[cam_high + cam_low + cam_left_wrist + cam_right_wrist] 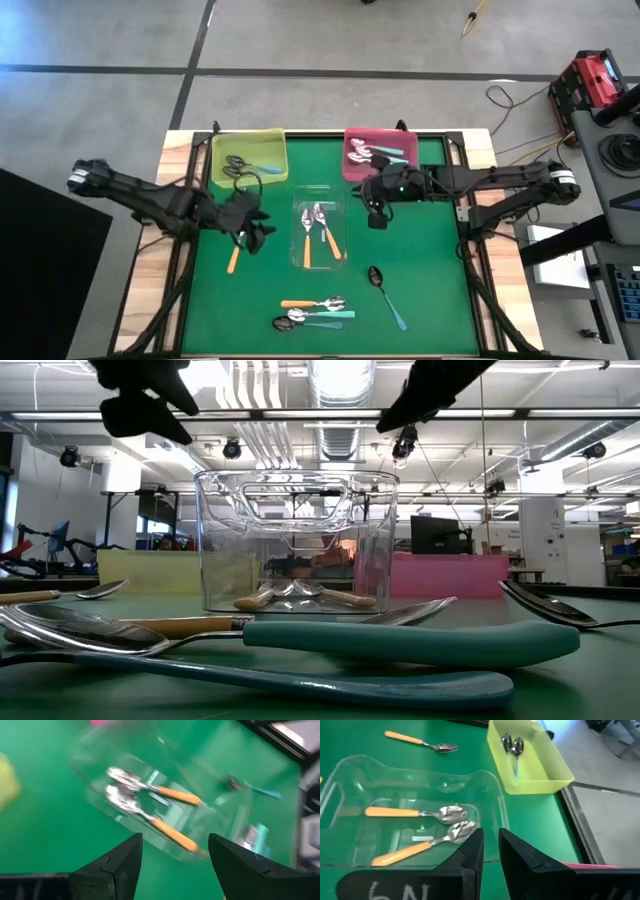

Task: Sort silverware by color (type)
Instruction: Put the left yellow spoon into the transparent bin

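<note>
Readable text: white handwritten marks resembling "6N" are showing on the dark body of the right pincer (490, 851), partly cut off at the picture's edge | Elsewhere: no labels, brands, numbers or signs are appearing legibly

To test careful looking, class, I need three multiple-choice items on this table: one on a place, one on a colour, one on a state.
1. Where do the two orange spoons lie side by side?
A. yellow tray
B. clear tray
C. pink tray

2. What colour is the handle of the dark spoon lying alone on the mat?
A. orange
B. pink
C. teal

3. How is the left gripper?
A. open and empty
B. shut on a spoon
C. shut on a tray

Key: 1 B, both wrist views show them inside it; 2 C, the high view shows a teal handle; 3 A, its fingers stand wide apart with nothing between them.
</note>
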